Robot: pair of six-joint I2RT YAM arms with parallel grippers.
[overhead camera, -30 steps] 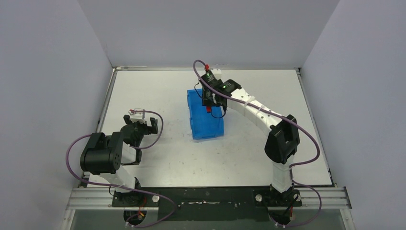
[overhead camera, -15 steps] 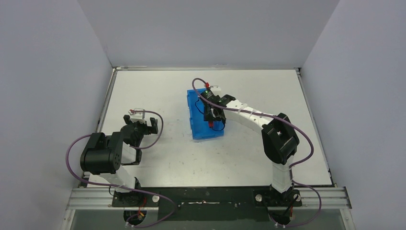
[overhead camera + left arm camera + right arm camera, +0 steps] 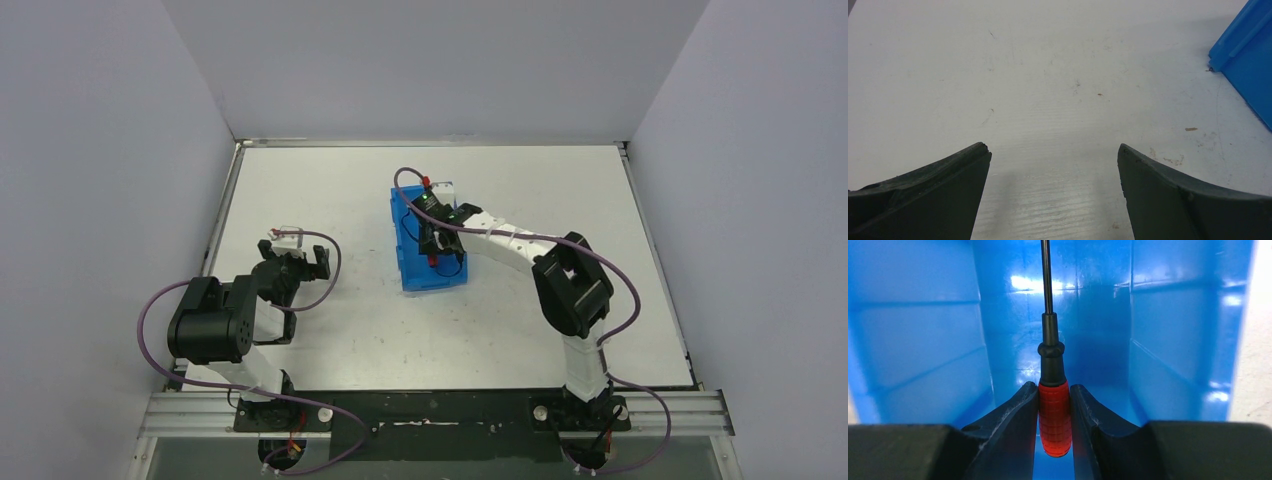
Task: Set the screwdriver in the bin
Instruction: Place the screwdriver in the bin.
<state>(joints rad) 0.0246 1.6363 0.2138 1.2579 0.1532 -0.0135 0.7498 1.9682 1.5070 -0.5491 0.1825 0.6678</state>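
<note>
Now the placing step is in hand: the right end effector (image 3: 1054, 390) is clamped on the red handle of the screwdriver (image 3: 1053, 417), one finger on either side, and the thin black shaft points ahead into the bin (image 3: 913, 345). In the wrist view blue walls fill both sides and the floor lies beyond the tip, so the tool is inside the bin's opening but held off the bottom; whether the tip touches anything I cannot tell.

From above, the bin (image 3: 412, 272) sits mid-bench, and the right arm reaches in over its right wall, covering the middle of it. The left end effector (image 3: 1053, 150) hangs low over the bench (image 3: 1048, 70) on the left, well apart from the bin, its fingers spread with nothing between them.

Next, I judge, the move calls only for release: part the fingers so that the screwdriver drops to the floor of the bin, then lift straight out without catching the walls or dragging the tool back up. A little more lowering first would soften the fall.

Compared with a second ago, the right end effector has come from above the far end of the bin toward its near half and has sunk lower, with the elbow folding down and left. The bin and the left arm have not moved.
</note>
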